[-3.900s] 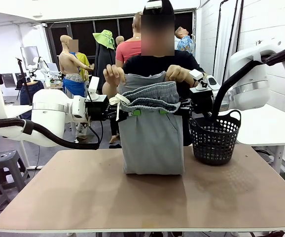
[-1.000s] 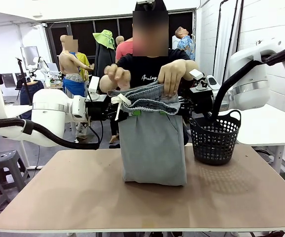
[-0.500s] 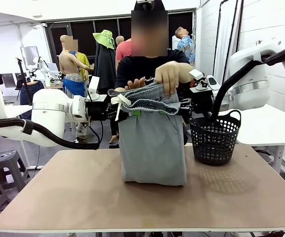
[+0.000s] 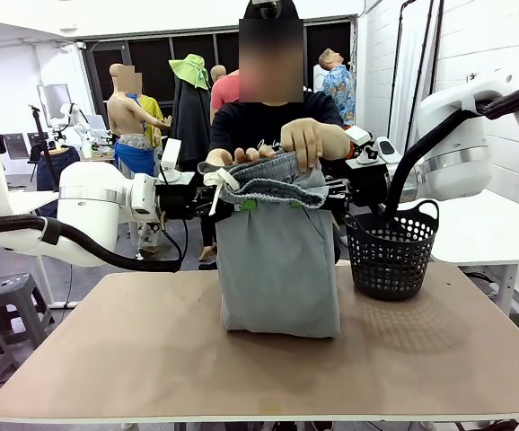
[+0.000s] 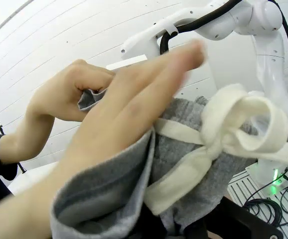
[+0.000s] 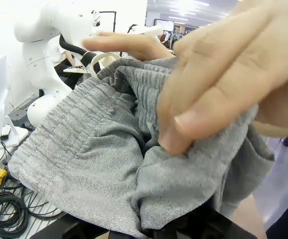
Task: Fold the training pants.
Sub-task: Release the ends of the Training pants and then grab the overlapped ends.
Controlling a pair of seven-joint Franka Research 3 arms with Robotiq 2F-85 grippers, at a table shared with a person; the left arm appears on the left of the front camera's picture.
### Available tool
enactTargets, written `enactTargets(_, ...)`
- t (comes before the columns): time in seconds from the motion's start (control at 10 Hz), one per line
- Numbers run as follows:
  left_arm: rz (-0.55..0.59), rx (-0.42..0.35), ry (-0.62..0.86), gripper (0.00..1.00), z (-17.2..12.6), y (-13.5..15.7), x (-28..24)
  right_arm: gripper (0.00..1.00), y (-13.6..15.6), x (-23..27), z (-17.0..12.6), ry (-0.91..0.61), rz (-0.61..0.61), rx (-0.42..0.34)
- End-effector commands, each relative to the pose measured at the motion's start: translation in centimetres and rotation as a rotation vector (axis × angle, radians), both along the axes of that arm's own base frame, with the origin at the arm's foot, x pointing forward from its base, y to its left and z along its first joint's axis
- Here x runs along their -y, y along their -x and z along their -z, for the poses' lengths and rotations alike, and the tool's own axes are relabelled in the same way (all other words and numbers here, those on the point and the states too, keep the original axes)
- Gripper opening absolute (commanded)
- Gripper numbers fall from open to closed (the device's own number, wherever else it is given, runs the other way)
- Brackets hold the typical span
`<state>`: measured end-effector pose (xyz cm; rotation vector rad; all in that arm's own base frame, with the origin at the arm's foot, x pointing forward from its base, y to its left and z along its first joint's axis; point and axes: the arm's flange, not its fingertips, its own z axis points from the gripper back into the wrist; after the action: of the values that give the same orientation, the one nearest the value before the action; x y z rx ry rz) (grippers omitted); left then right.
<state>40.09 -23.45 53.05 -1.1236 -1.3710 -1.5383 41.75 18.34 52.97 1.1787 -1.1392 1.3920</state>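
Pinching the pants (image 4: 277,269) up above the table (image 4: 152,350), left gripper (image 4: 244,205) and right gripper (image 4: 295,204) both clamped on them, probably so the person's hands (image 4: 308,141) can drape the waistband (image 4: 273,186) over.

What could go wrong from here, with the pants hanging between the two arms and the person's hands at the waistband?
1. The person's hands work the waistband right by the clamped jaws of both arms; a sudden arm move could pinch fingers.
2. The pants hang with only their lower fold on the table; a slipping grip would undo the fold.
3. The basket stands close beside them and may get knocked.
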Motion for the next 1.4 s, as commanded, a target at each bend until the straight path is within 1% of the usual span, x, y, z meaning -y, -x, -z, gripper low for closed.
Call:
enactTargets(0.0, -0.002, 0.012, 0.013, 0.0, -0.23, 0.23, 0.0, 0.0, 0.31, 0.06, -0.06, -0.021, -0.004, 0.007)
enactTargets(1.3, -0.002, 0.012, 0.013, 0.0, -0.23, 0.23, 0.0, 0.0, 0.31, 0.06, -0.06, -0.021, -0.004, 0.007)
